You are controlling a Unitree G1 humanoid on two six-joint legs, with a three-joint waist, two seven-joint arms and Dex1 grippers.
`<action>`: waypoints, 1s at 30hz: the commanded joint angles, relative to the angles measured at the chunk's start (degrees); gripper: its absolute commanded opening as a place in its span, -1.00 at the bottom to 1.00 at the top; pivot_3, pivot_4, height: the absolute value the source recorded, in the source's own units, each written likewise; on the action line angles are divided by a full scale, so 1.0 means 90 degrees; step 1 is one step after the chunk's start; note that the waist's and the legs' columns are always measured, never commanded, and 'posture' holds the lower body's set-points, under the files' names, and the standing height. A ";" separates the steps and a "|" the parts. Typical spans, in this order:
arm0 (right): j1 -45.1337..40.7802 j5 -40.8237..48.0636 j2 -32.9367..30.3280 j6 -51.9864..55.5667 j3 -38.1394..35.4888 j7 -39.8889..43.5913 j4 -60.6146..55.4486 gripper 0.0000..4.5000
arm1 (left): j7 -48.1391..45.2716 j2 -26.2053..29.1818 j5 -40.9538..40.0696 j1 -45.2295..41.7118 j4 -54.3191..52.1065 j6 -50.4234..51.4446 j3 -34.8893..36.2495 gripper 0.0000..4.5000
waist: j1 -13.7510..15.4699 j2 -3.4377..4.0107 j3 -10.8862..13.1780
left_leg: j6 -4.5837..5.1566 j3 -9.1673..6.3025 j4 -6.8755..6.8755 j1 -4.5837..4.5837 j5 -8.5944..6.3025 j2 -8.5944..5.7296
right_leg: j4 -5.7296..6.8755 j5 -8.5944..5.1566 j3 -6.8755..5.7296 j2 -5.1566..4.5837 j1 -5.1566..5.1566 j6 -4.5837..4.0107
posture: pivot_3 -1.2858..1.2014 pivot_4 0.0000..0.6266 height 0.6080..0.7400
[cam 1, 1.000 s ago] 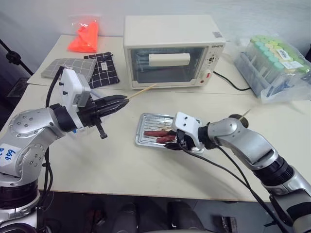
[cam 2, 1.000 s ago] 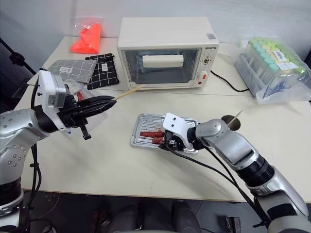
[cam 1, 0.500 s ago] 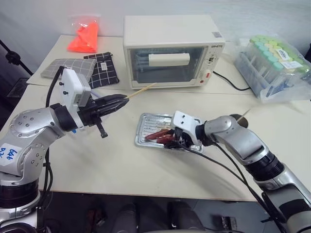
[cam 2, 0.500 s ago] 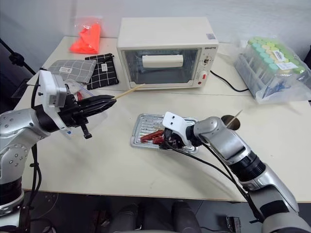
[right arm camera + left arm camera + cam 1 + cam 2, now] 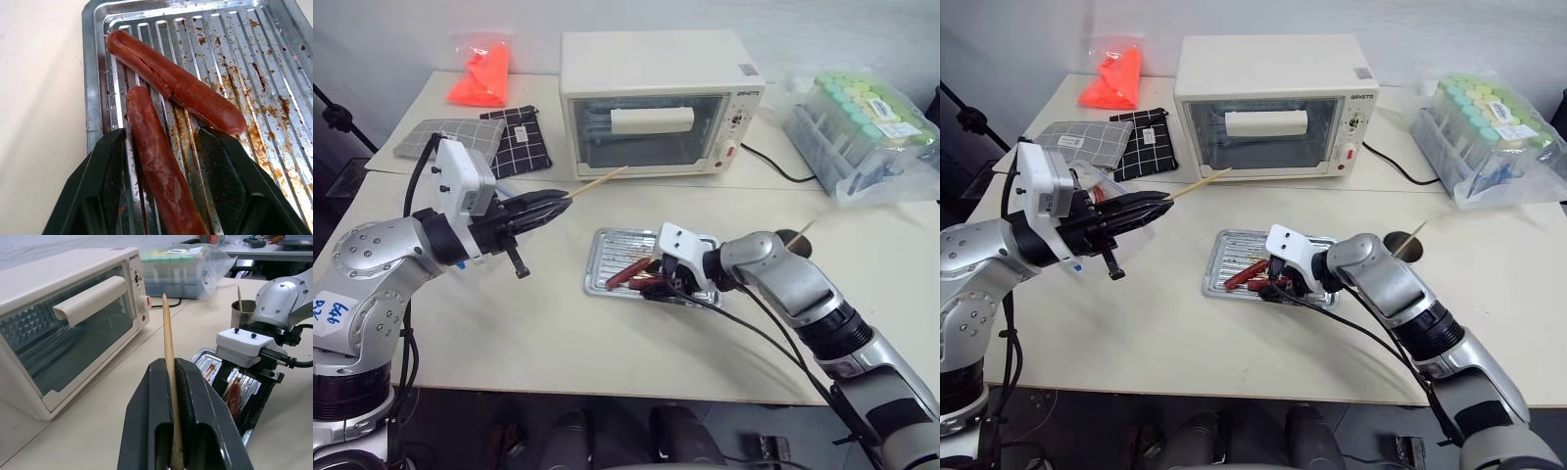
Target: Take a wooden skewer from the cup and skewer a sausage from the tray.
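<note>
Two sausages (image 5: 156, 161); right pincer (image 5: 164, 196) straddles one, unclosed.

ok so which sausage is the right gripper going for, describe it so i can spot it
In front of the toaster oven lies the tray with two sausages. The sausage sits between the right gripper fingers; its neighbour lies free, slanted, with a split along its top.

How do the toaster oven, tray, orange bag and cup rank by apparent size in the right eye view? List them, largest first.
1. Toaster oven.
2. Tray.
3. Orange bag.
4. Cup, clearly smallest.
</note>
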 commanded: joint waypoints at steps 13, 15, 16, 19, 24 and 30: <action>0.0264 -0.0135 0.0072 0.0002 -0.0214 -0.0089 -0.0176 -0.90 | -0.0098 0.0034 0.0058 -0.0198 0.0043 -0.0247 -0.0124 -1.00 | -0.0012 0.0000 0.0000 | -0.0001 0.0000 0.0003 0.0001 0.0000 -0.0001 | 0.0033 0.0000 0.0000 0.0000 0.0000 0.0000 | 0.03 -0.52 1.00; 0.0276 -0.0137 0.0073 0.0033 -0.0237 -0.0106 -0.0197 -0.90 | -0.0128 0.0037 0.0061 -0.0228 0.0082 -0.0266 -0.0155 -1.00 | -0.0011 -0.0001 0.0000 | 0.0000 0.0000 0.0004 0.0001 0.0000 -0.0001 | 0.0034 0.0000 0.0000 0.0000 0.0000 0.0000 | 0.03 -0.52 1.00; 0.0278 -0.0132 0.0062 0.0046 -0.0251 -0.0101 -0.0216 -0.90 | -0.0153 0.0041 0.0063 -0.0238 0.0099 -0.0277 -0.0176 -1.00 | -0.0010 -0.0001 0.0000 | 0.0000 0.0000 0.0004 0.0001 -0.0001 -0.0001 | 0.0035 0.0000 0.0000 0.0000 0.0000 0.0000 | 0.03 -0.52 1.00; 0.0234 -0.0048 -0.0007 0.0162 -0.0342 -0.0041 -0.0339 -0.90 | -0.0285 0.0079 0.0075 -0.0269 0.0162 -0.0317 -0.0237 -1.00 | -0.0010 -0.0001 0.0000 | -0.0001 0.0000 0.0007 0.0001 0.0000 -0.0001 | 0.0037 0.0000 0.0000 0.0000 0.0000 0.0000 | 0.03 -0.52 1.00; -0.0173 0.0517 -0.0321 0.1036 -0.0793 0.0354 -0.0923 -0.90 | -0.0821 0.0312 0.0192 -0.0417 0.0566 -0.0493 -0.0356 -1.00 | -0.0012 -0.0001 0.0000 | -0.0001 0.0000 0.0007 0.0000 0.0000 -0.0001 | 0.0039 0.0000 0.0000 0.0001 -0.0001 0.0000 | 0.03 -0.52 1.00; -0.0872 0.1194 -0.1394 0.1636 -0.1103 0.1395 -0.1461 -0.90 | -0.1941 0.0855 0.0390 -0.0700 0.1222 -0.0848 -0.0632 -1.00 | -0.0021 0.0000 0.0001 | 0.0010 0.0000 0.0004 0.0000 -0.0006 -0.0002 | 0.0014 -0.0001 -0.0004 0.0000 -0.0002 -0.0001 | 0.03 -0.52 1.00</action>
